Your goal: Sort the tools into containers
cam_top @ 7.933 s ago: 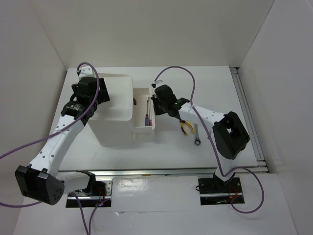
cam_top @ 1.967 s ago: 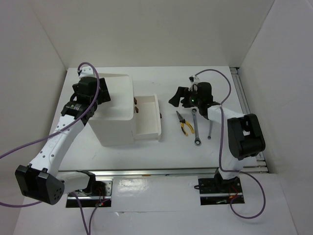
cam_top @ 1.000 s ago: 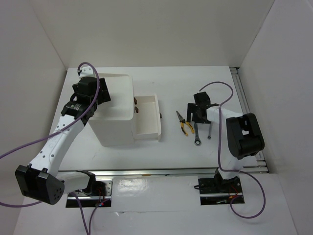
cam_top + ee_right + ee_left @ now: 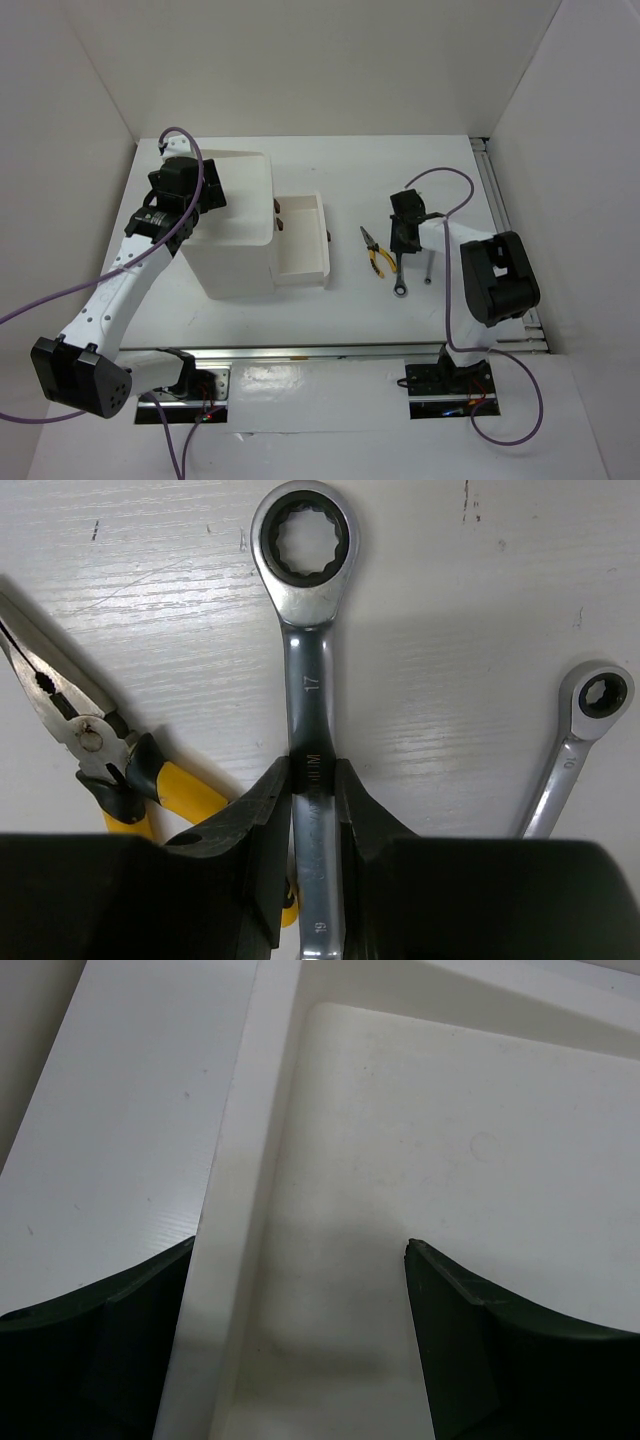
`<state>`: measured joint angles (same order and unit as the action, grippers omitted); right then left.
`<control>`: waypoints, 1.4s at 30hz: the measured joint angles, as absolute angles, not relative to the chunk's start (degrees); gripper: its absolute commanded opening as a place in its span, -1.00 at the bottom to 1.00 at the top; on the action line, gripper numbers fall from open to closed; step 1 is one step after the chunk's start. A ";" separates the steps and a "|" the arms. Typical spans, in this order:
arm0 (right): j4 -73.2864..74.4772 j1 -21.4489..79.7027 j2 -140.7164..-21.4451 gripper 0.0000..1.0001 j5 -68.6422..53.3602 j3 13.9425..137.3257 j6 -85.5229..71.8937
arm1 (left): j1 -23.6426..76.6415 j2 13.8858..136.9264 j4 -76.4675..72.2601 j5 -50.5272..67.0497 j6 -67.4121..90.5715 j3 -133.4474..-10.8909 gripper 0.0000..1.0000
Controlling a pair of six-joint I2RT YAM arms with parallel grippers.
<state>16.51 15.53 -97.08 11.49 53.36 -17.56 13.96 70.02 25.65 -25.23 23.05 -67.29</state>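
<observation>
Clamping wrench (image 4: 310,670) marked 17, right pincer (image 4: 312,770) (top view hides grip); left pincer (image 4: 300,1250) spread wide astride bin (image 4: 250,1160) rim.

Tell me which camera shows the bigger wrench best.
The right wrist view: the bigger wrench is large and sharp, ring end and shaft, pinched by the right hand. The top view shows only its lower shaft and ring end, small, below that hand. The left wrist view shows none of it.
</observation>
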 measured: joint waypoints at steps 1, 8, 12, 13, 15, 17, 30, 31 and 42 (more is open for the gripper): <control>16.71 15.55 -96.86 -1.00 11.51 53.36 -17.56 | 13.96 70.02 25.65 -25.23 23.07 -67.29 0.81; 23.27 15.84 -94.41 -1.00 11.18 55.59 -18.11 | 13.96 70.02 25.65 -25.23 23.07 -67.31 0.81; 25.74 15.88 -90.70 -1.00 10.85 61.12 -17.89 | 13.96 70.02 25.65 -25.23 23.07 -67.31 0.81; 26.35 15.88 -89.80 -1.00 10.74 63.24 -17.72 | 13.96 70.02 25.67 -25.23 23.07 -67.31 0.81; 26.48 15.94 -88.55 -1.00 10.59 67.42 -17.41 | 13.96 70.04 25.69 -25.23 23.07 -67.37 0.81; 26.13 16.29 -87.64 -1.00 10.13 71.05 -17.08 | 13.96 70.04 25.69 -25.23 23.09 -67.37 0.81; 17.43 31.83 -90.74 -1.00 -3.07 73.63 -18.87 | 13.96 70.04 25.71 -25.23 23.11 -67.37 0.81; 16.95 33.36 -92.20 -1.00 -3.66 74.22 -18.94 | 13.96 70.04 25.71 -25.23 23.14 -67.37 0.81; 15.14 39.46 -105.01 -1.00 -3.33 82.46 -18.55 | 13.96 70.06 25.71 -25.23 23.14 -67.40 0.81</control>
<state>15.14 39.46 -105.01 -3.33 82.46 -18.55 13.96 70.06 25.71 -25.23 23.14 -67.40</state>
